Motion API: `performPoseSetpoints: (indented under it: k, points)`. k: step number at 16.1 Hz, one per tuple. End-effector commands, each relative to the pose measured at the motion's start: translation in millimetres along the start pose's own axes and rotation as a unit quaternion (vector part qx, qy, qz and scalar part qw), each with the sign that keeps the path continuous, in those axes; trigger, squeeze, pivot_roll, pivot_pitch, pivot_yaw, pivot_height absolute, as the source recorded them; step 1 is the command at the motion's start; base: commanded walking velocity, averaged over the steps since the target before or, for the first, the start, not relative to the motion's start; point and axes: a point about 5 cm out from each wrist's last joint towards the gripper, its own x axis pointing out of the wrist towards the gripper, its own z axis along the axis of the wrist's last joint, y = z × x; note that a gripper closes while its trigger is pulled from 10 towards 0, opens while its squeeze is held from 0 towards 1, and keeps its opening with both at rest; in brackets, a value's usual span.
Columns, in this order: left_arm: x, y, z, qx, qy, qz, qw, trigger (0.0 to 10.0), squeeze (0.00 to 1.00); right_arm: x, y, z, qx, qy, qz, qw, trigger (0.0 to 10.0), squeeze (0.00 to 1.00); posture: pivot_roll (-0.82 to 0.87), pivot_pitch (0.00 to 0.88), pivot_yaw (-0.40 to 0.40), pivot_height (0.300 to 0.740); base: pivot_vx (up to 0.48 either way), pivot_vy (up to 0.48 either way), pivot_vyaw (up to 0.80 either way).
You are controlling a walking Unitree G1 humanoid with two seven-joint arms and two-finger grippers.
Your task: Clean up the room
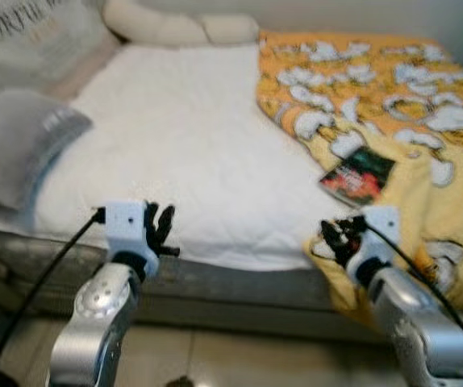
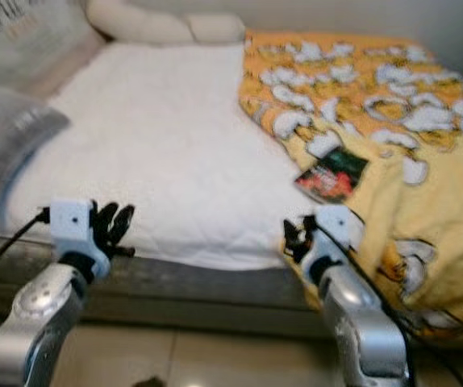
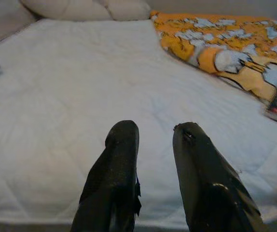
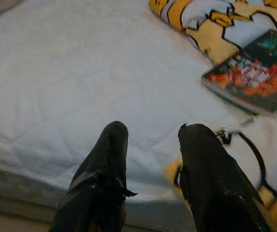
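A bed with a white quilted sheet (image 1: 183,137) lies before me, with an orange and yellow patterned blanket (image 1: 393,89) bunched on its right half. On the blanket's edge rests a dark book with a red and green cover (image 1: 359,176), which appears as the book (image 4: 254,79) in the right wrist view. My left gripper (image 1: 163,230) hovers open at the bed's near edge, nothing between its fingers (image 3: 121,164). My right gripper (image 1: 338,238) is open too, at the near edge by the blanket, a little short of the book.
A grey pillow (image 1: 18,145) lies at the bed's left side and cream pillows (image 1: 183,26) line the head. A printed cushion (image 1: 22,40) leans at the far left. Tiled floor (image 1: 215,355) runs below the mattress edge.
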Motion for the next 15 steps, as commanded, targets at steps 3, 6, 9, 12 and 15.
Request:
performPoseSetpoints:
  k: [3,6,9,12,15]
  points:
    - [-1.5,3.2,2.2,0.016,-0.001,0.000,1.000,10.0,0.00,3.1,8.5,3.0,0.003,-0.003,0.011,1.000,10.0,0.00,0.06,0.000,-0.007,0.740,0.331,0.000,-0.49]
    - [-0.1,3.1,1.5,0.021,0.000,-0.002,1.000,10.0,0.00,5.2,8.7,2.3,-0.001,-0.007,0.010,1.000,10.0,0.00,0.06,0.000,-0.003,0.740,0.331,0.000,-0.39]
    - [0.8,3.4,2.9,0.023,-0.001,-0.004,1.000,10.0,0.00,8.1,11.7,3.2,-0.006,-0.008,0.024,1.000,10.0,0.00,0.06,0.000,0.003,0.740,0.331,0.000,0.00]
    - [-3.8,3.0,1.2,0.032,0.003,-0.008,0.999,10.0,0.00,9.6,13.9,2.4,-0.001,-0.002,0.030,1.000,10.0,0.00,0.07,0.000,-0.001,0.740,0.328,0.000,0.00]
    - [-1.5,5.8,4.3,0.033,0.000,-0.005,0.999,10.0,0.00,11.2,15.3,-1.2,-0.002,0.003,0.032,0.999,10.0,0.00,0.07,0.000,0.006,0.740,0.328,0.000,0.00]
